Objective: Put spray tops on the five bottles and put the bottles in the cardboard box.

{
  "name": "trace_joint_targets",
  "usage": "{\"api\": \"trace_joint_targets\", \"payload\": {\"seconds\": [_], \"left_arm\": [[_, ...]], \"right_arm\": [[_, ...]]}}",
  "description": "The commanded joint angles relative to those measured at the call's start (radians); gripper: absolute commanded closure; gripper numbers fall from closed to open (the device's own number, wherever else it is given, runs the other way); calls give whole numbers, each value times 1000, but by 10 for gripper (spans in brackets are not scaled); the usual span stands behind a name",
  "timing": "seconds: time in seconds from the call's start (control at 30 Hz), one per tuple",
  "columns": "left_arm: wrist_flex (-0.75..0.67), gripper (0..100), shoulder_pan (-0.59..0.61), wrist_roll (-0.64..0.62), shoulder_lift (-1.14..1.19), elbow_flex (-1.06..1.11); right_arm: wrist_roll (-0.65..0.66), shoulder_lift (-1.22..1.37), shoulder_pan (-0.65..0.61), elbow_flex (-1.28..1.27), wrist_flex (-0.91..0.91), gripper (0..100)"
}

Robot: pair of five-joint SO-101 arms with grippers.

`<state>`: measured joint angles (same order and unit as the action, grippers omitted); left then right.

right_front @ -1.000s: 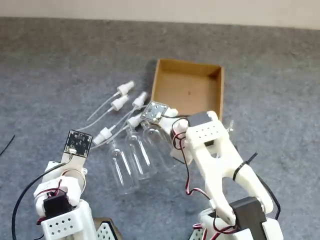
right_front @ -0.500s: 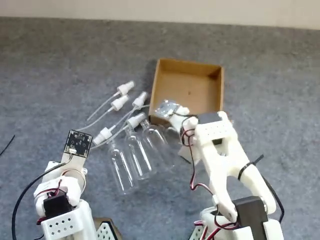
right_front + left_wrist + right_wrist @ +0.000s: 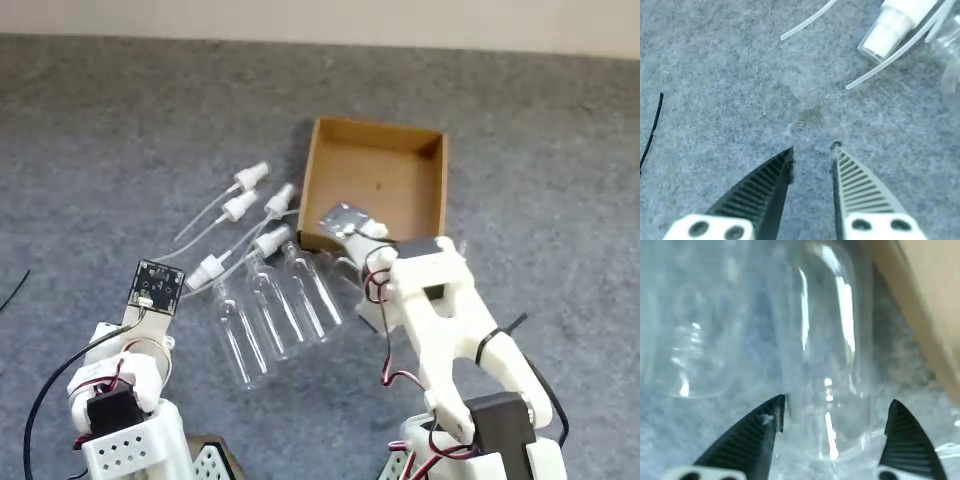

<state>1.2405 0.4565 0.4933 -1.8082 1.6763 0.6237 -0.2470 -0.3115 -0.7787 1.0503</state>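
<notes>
Bottles (image 3: 275, 310), three clear ones as counted in the high view, lie on their sides in a row on the grey table (image 3: 100, 130), close against one another, with their necks toward the spray tops (image 3: 240, 206). There are five spray tops, all lying loose on the table, left of the cardboard box (image 3: 375, 185) in the high view, with their dip tubes trailing. The cardboard box stands open-topped just beyond the bottle row, and its floor is bare cardboard. My right jaws stand wide open, one on each side of the rounded end of a clear bottle (image 3: 832, 355) that lies just beside the box's near wall. Nothing is gripped, and I cannot tell whether either side touches the plastic. A second bottle (image 3: 700, 340) lies alongside it, outside the jaws. My left jaws are parted only slightly, tips close together, over bare table with nothing between them. One spray top (image 3: 895, 22) and a dip tube (image 3: 890, 62) lie ahead of the tips, apart from them. A thin black cable (image 3: 652, 130) lies on the table off to one side of the left jaws.
</notes>
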Motion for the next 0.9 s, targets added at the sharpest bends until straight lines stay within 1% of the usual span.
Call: {"api": "trace_joint_targets", "payload": {"seconds": [0.0,0.07,0.23,0.27,0.33,0.43,0.6,0.73,0.87], "left_arm": [[-14,878,12,8,-1,19],[-14,878,12,8,-1,19],[-14,878,12,8,-1,19],[-14,878,12,8,-1,19],[-14,878,12,8,-1,19],[-14,878,12,8,-1,19],[-14,878,12,8,-1,19],[-14,878,12,8,-1,19],[-15,879,12,8,-1,19]], "right_arm": [[-11,-4,-15,53,-24,724],[-11,-1,-5,35,-61,738],[-8,-4,84,-59,-101,856],[9,-10,107,-68,-101,867],[83,-13,150,-87,-88,882],[176,-15,229,-93,-24,889],[295,-15,449,-90,64,892],[417,-15,647,-41,71,892],[466,-12,849,41,71,892]]}}
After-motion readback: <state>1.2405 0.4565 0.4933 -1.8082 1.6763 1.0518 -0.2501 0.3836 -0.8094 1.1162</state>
